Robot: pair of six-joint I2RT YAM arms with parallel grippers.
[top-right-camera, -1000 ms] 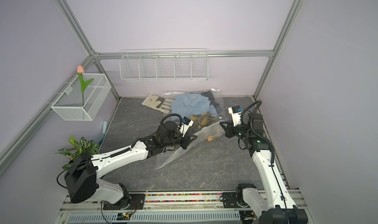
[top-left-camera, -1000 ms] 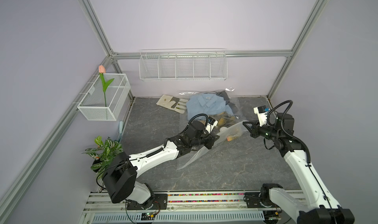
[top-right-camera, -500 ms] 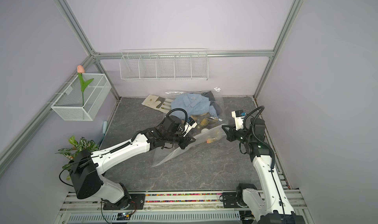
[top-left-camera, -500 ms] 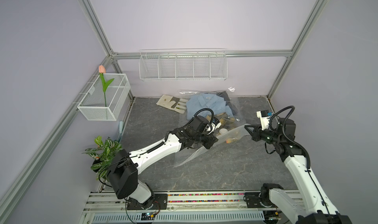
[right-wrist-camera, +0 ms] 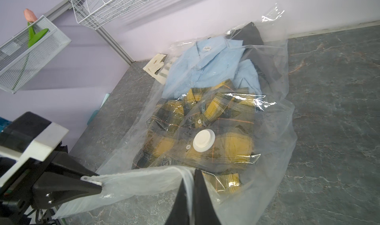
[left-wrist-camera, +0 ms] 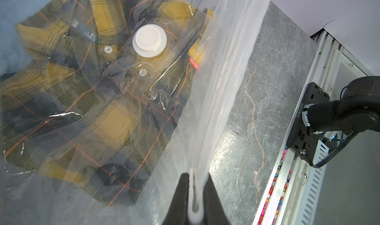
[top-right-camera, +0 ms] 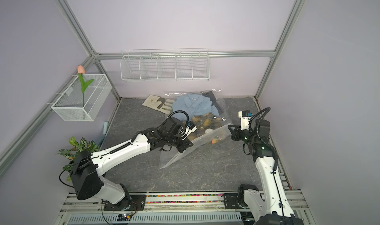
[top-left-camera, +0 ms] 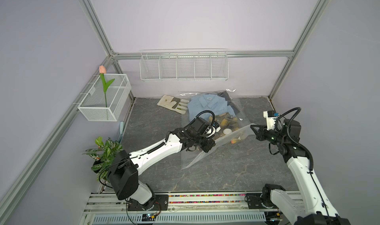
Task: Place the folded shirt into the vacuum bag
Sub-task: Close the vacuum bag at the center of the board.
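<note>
Leaves of a small potted plant [top-left-camera: 104,152] crowd the near left corner of the grey table [top-left-camera: 226,172]. Past them, toward the middle of the table, the left gripper [left-wrist-camera: 195,176] is clamped tight on the near edge of the vacuum bag [top-left-camera: 195,158], with a white strip of that edge pinched between its fingers in the left wrist view. Toward the right edge, the right gripper [right-wrist-camera: 194,172] is closed on the same edge of plastic, and the film hangs lifted between the two (the left gripper's black tip shows in the right wrist view, biting the bag's rim). Behind this raised edge the bag lies on the table and reaches the back edge. Inside it, nearest the grippers, lies a folded yellow plaid shirt [right-wrist-camera: 226,115], with the bag's round white valve [right-wrist-camera: 204,140] over its buttons. Farther in lies a folded light blue shirt [right-wrist-camera: 205,70], touching the plaid one's collar, with a dark garment [right-wrist-camera: 253,35] beside it at the bag's far end. Left of the bag, by the back edge, lie pale gloves [top-left-camera: 172,104]. On the back wall hangs a white wire rack [top-left-camera: 184,66].
</note>
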